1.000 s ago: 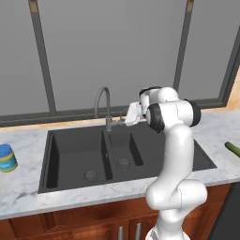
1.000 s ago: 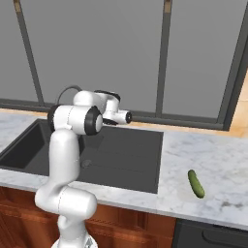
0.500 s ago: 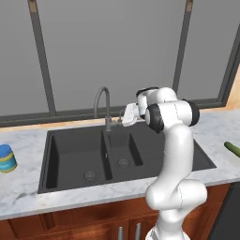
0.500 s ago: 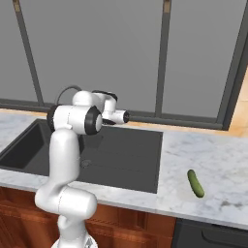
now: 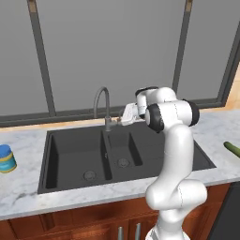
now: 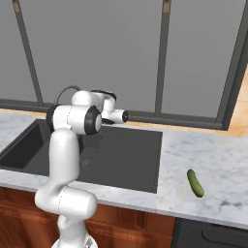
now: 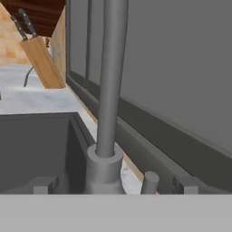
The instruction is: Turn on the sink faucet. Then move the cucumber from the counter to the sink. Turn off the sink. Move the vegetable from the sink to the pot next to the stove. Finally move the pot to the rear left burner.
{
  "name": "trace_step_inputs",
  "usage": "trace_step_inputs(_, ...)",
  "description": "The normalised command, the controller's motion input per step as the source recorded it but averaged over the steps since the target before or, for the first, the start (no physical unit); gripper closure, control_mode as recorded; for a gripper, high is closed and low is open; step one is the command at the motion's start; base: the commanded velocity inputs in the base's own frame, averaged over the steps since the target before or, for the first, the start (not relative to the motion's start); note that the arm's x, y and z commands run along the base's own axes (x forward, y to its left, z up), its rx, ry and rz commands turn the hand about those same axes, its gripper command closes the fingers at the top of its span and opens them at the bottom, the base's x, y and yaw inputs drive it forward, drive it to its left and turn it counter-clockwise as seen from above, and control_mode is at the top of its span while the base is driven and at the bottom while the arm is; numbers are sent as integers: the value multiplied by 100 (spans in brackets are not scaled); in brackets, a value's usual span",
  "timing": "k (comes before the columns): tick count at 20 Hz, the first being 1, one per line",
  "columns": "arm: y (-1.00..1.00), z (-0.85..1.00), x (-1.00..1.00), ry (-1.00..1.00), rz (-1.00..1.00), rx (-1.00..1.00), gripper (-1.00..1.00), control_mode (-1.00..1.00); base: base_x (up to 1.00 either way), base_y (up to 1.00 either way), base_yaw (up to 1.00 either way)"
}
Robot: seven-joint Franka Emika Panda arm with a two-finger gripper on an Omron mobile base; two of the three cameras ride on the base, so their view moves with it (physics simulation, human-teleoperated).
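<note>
The counter [image 5: 28,187] carries the dark sink [image 5: 75,154]; at the basin's twelve o'clock rises the sink faucet [image 5: 104,105]. The gripper [image 5: 118,123], jaws spread and empty, hangs just at its base. The cucumber [image 6: 194,183] lies at three o'clock, well apart. Risk: the fingers may slide past the small lever [image 7: 149,182] and shove the spout instead.

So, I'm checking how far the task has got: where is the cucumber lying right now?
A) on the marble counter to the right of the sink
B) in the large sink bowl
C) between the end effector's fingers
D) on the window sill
A: the cucumber lies flat on the counter, well to the right of the sink, apart from the arm.
</note>
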Motion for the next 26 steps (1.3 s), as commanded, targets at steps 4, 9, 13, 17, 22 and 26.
trace_step_inputs(4, 0, -29, 40, 6, 0, 7, -100, -100, 0, 0, 0)
trace_step_inputs(9, -8, -38, 43, 3, 0, 7, -100, -100, 0, 0, 0)
trace_step_inputs(13, -6, -46, 44, 4, 0, 6, -100, -100, 0, 0, 0)
trace_step_inputs(17, 2, -50, 50, 3, 0, 8, -100, -100, 0, 0, 0)
trace_step_inputs(22, 4, -62, 43, 6, 0, 8, 100, -100, 0, 0, 0)
trace_step_inputs(26, 4, -48, 15, 9, 0, 6, 100, -100, 0, 0, 0)
